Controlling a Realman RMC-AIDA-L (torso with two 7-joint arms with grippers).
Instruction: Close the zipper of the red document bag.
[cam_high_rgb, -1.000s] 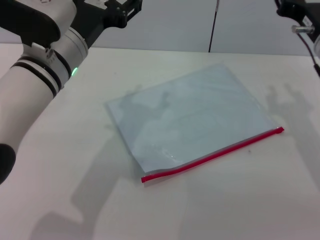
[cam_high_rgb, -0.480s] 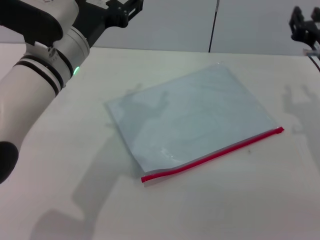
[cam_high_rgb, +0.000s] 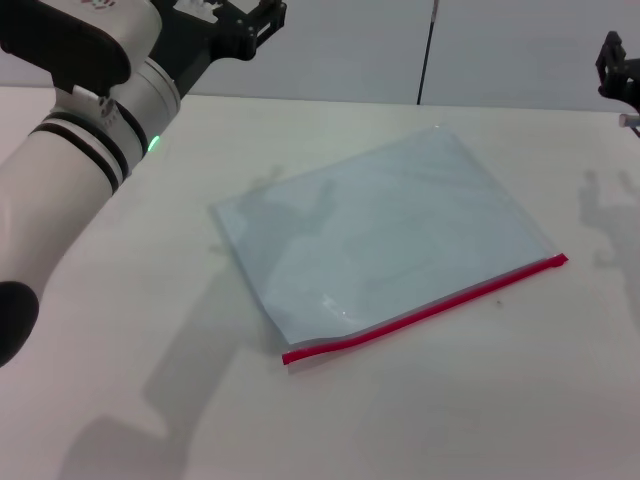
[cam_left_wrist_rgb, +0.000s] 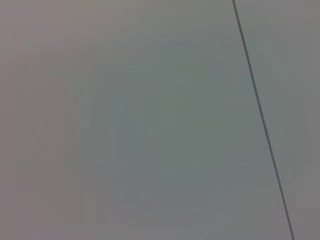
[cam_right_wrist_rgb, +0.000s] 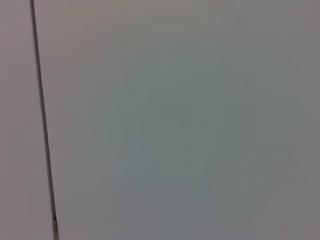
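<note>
The zipper (cam_high_rgb: 425, 309) forms the near long edge of the red document bag (cam_high_rgb: 380, 235), which lies flat on the table (cam_high_rgb: 480, 410); its long axis runs from the near-left corner up toward the right end; the near-left stretch looks slightly lifted. Farther back, the left gripper (cam_high_rgb: 250, 22) is raised beyond the bag's left side, released and empty; the right gripper (cam_high_rgb: 620, 70) sits at the far right edge, state not discernible; judged slightly nearer the zipper's right end.
</note>
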